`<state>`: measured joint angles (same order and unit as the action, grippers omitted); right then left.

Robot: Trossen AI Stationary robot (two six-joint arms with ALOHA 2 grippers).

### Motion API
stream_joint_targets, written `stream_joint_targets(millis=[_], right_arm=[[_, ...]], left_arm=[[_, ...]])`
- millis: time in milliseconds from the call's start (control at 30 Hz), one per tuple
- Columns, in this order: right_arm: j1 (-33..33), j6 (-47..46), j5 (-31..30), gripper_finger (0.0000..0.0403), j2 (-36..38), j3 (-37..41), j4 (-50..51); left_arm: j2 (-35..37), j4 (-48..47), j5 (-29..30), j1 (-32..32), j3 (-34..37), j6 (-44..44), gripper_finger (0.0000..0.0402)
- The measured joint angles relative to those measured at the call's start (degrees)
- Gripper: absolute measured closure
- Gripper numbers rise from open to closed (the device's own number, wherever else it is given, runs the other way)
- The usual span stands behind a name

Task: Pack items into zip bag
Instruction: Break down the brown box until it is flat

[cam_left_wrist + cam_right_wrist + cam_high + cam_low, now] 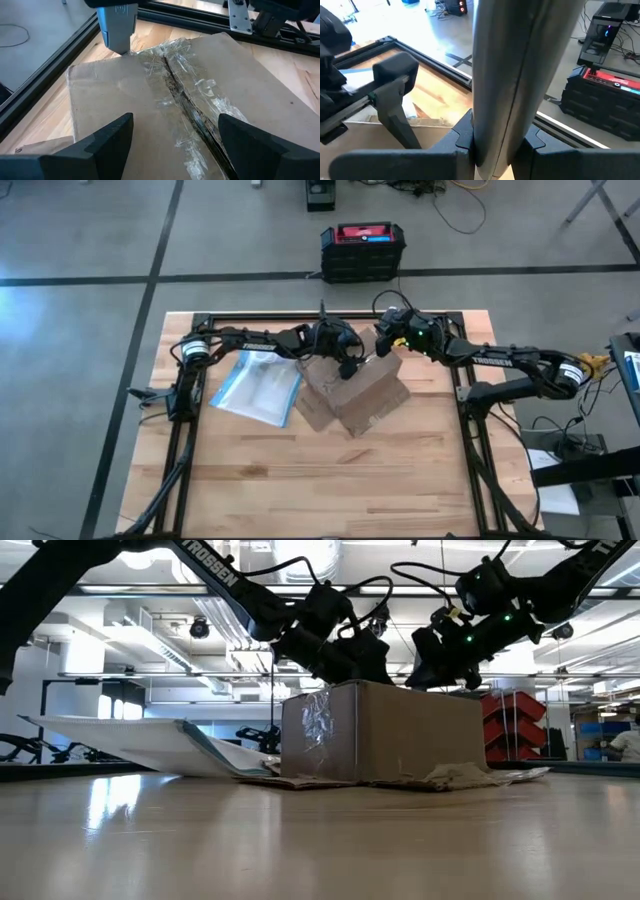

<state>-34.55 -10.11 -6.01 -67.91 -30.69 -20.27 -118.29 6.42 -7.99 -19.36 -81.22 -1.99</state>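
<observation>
The brown cardboard box (352,388) (390,735) stands mid-table, and its taped top seam (185,95) is split and dark. My left gripper (346,358) (175,120) (352,658) hangs open just over the box top with one finger on either side of the seam. My right gripper (388,340) (497,145) (440,652) is at the box's far right corner, shut on the slim grey tool (520,70). The zip bag (256,385) (150,745) lies left of the box with its left side raised off the table. No small whitish items show. My right gripper pinches the grey tool's shaft (495,125) between its two fingers, and the shaft runs on forward past them. The fingers slant down from the table's far right. The tool's flat tip (118,35) stands at the far end of the box's taped seam.
A black metal frame (300,317) runs along the table's far edge and both sides. A black case with a red lid (362,250) sits on the floor beyond. Bare wooden tabletop (330,480) lies between the box and the near edge.
</observation>
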Motion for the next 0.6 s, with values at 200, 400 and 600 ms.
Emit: stream_joint_targets(millis=[200,400,600], right_arm=[[0.1,-0.8,0.5,0.0346,2.2,-0.1,0.1],[0.1,-0.7,0.4,0.0346,1.6,-0.1,2.3],[0.1,-0.4,0.1,0.0346,1.4,0.1,1.9]], left_arm=[[0.1,-0.7,0.0,0.0,0.0,0.0,0.0125],[0.1,-0.7,0.0,0.0,0.0,-0.7,0.0125],[0.2,-0.8,0.1,0.0,0.0,-1.5,0.0125]])
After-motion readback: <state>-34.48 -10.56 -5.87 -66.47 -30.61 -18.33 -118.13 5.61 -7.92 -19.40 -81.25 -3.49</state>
